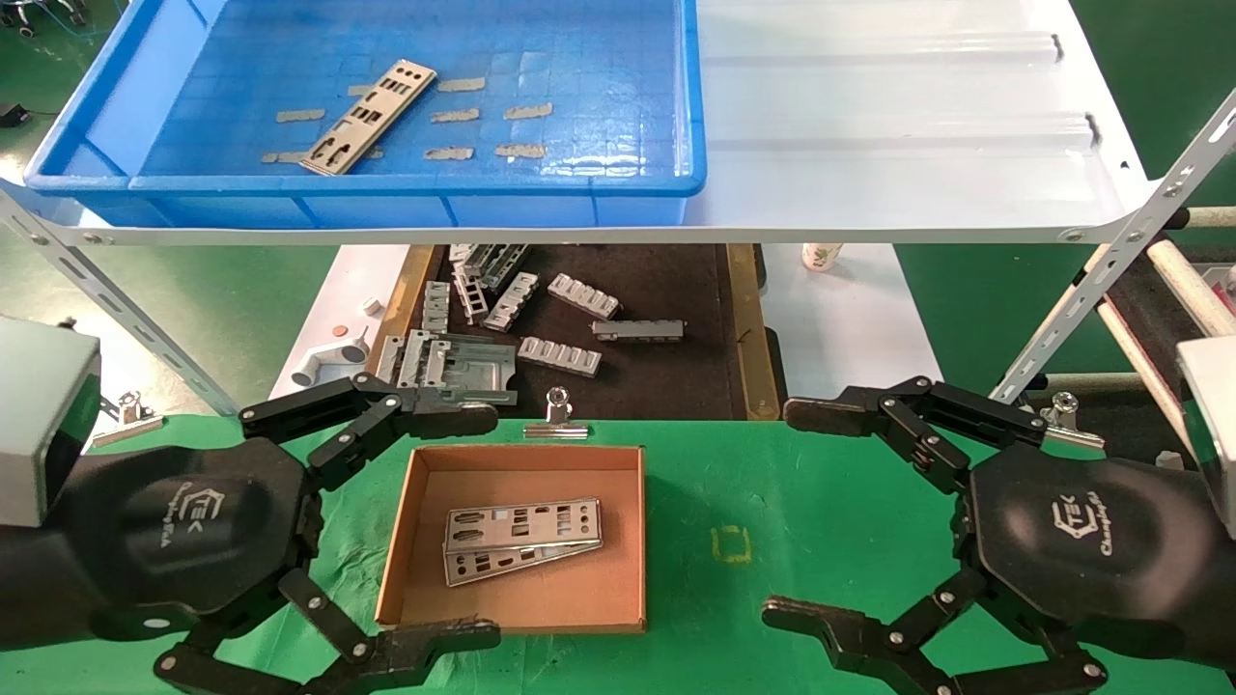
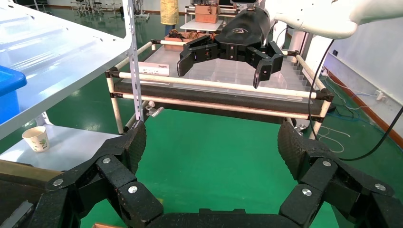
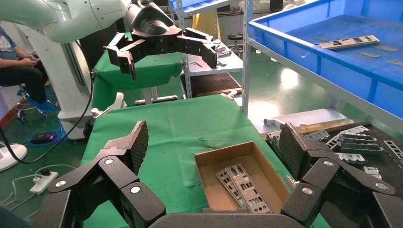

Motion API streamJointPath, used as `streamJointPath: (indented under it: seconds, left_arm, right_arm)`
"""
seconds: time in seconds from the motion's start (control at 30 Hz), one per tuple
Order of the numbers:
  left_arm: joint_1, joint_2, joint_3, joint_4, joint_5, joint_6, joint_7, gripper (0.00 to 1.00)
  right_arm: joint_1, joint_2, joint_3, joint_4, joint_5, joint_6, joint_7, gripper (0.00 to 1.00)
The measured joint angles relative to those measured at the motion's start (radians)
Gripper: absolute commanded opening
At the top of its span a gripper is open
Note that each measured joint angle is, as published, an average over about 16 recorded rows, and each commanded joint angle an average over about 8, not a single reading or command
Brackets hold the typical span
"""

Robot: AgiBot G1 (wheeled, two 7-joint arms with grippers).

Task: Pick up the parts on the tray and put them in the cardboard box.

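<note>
Blue tray (image 1: 145,116): stood at far left on the raised white shelf (image 1: 917,145); one part (image 1: 370,115) lay flat and slantwise on its gridded floor among beige tape scraps (image 1: 488,116).
Cardboard box (image 1: 401,541): sat on the green surface (image 1: 772,521), near, left of centre; two plates (image 1: 521,536) lay inside, overlapped and slightly fanned.
Left gripper (image 1: 473,526): low at near left, jaws spread wide and holding nothing, its tips just outside the box's left wall.
Right gripper (image 1: 801,512): low at near right, jaws likewise wide and holding nothing, over bare green surface, apart from the box.
Part relative to jaws: the remaining plate was well apart from both grippers, farther away and higher, behind the tray's near wall.
Judged stage: two plates boxed, one left to fetch.
Risk, reach: an arm rising to the tray could strike the shelf edge or the tray's near wall, since both stand between the jaws and the plate.
Risk, grasp: the plate is thin and lies flat, so fingertips may skid over it or snag a tape scrap.
Risk, box: the left jaws stood close enough to nudge the light box when lifting away.
Lower dark surface (image 1: 666,290): held grey ribbed blocks (image 1: 560,355), not the task's parts.
</note>
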Motion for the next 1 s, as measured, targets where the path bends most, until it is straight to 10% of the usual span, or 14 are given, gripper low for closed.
streamJointPath:
  seconds: [1.0]
  left_arm:
    - [0.000,0.000,0.000,0.000,0.000,0.000,0.000,1.00]
  right_arm:
    - [0.000,0.000,0.000,0.000,0.000,0.000,0.000,1.00]
